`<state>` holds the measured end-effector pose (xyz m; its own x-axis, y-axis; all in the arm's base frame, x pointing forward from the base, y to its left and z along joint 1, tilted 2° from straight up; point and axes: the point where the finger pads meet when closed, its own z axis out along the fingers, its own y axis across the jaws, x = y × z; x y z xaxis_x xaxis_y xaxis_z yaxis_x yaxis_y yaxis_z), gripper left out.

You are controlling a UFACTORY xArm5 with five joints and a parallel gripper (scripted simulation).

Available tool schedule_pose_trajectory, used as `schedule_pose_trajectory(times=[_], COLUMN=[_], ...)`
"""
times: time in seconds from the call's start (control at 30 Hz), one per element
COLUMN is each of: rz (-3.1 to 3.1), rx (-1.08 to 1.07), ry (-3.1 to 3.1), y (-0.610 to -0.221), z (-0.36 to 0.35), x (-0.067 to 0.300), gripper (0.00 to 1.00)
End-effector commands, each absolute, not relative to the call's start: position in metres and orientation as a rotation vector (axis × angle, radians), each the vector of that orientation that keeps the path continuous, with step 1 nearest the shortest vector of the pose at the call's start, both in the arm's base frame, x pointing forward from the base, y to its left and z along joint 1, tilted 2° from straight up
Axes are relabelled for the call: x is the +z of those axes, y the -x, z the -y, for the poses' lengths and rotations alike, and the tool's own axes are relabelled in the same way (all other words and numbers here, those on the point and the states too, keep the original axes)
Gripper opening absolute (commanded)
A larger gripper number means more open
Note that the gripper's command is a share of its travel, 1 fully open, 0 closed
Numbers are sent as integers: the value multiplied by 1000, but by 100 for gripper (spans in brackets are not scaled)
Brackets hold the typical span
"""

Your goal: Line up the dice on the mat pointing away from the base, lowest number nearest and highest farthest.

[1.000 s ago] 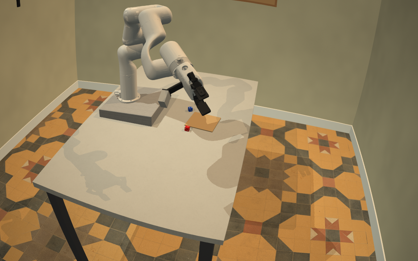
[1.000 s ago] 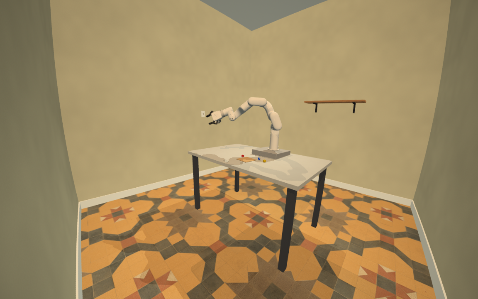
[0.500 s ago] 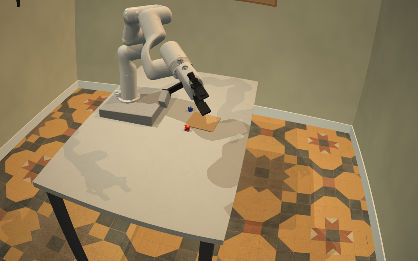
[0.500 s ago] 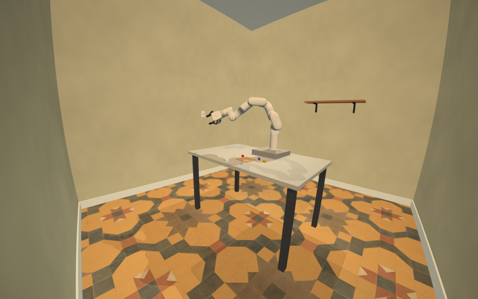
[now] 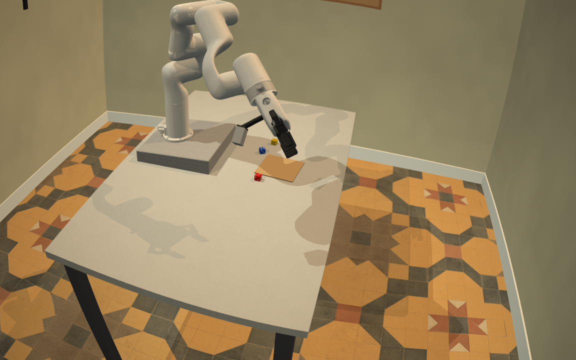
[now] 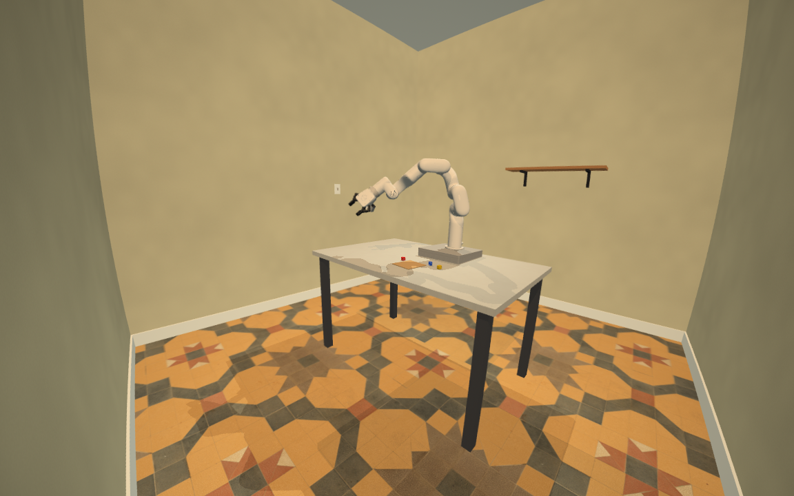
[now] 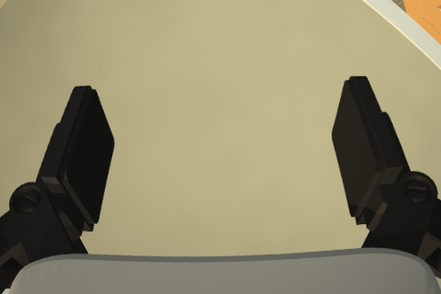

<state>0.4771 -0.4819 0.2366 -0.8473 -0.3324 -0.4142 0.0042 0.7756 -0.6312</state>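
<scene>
A tan square mat [image 5: 279, 169] [image 6: 408, 265] lies flat on the table. A red die [image 5: 258, 177] [image 6: 402, 258] sits on the table just off the mat's near-left corner in the top view. A blue die [image 5: 262, 150] [image 6: 430, 263] and a yellow die [image 5: 274, 141] [image 6: 439, 266] sit on the table off the mat's opposite side, the blue one nearer the mat in the exterior view. The top numbers are too small to read surely. My gripper [image 5: 290, 151] [image 6: 354, 208] [image 7: 220, 108] is open and empty, high above the table and tilted outward; the wrist view shows only wall and floor beyond it.
The arm stands on a grey block [image 5: 173, 158] [image 6: 449, 254] on the table [image 5: 218, 214] [image 6: 375, 251], on the base side of the dice. A grey box [image 5: 239, 135] on a black rod sticks out from the wrist. A wall shelf [image 6: 557, 168] hangs behind, away from the table.
</scene>
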Motion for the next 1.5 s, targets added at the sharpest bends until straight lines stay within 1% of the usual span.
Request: schedule_pose_trajectory(times=[0.0, 0.03, 0.07, 0.13, 0.17, 0.2, 0.27, 0.3, 0.37, 0.4, 0.57, 0.6, 0.63, 0.67, 0.77, 0.8, 0.83, 0.87, 0.93, 0.97, 1.0, 1.07, 1.47], rz=[-2521, -2540, -2602, -2608, -2657, -2678, -2678, -2747, -2750, -2809, -2821, -2889, -2889, -2952, -2952, -3009, -3009, -3058, -3058, -3097, -3097, -3147, -3163], rx=[-753, -722, -625, -617, -543, -513, -513, -418, -413, -337, -322, -240, -240, -170, -170, -113, -113, -67, -67, -33, -33, 7, 19], ry=[207, 198, 166, 164, 138, 127, 127, 90, 88, 55, 48, 8, 8, -30, -30, -65, -65, -96, -96, -121, -121, -153, -164], y=[-474, -472, -466, -466, -459, -456, -456, -444, -443, -430, -428, -411, -411, -393, -393, -376, -376, -360, -360, -347, -347, -330, -324], z=[447, 438, 408, 406, 383, 373, 373, 341, 339, 313, 307, 277, 277, 250, 250, 227, 227, 208, 208, 194, 194, 176, 170], x=[222, 217, 201, 200, 188, 183, 183, 168, 167, 155, 152, 139, 139, 129, 129, 120, 120, 113, 113, 108, 108, 102, 101], gripper=[100, 100, 100, 100, 100, 100, 100, 100, 100, 100, 100, 100, 100, 100, 100, 100, 100, 100, 100, 100, 100, 100, 100])
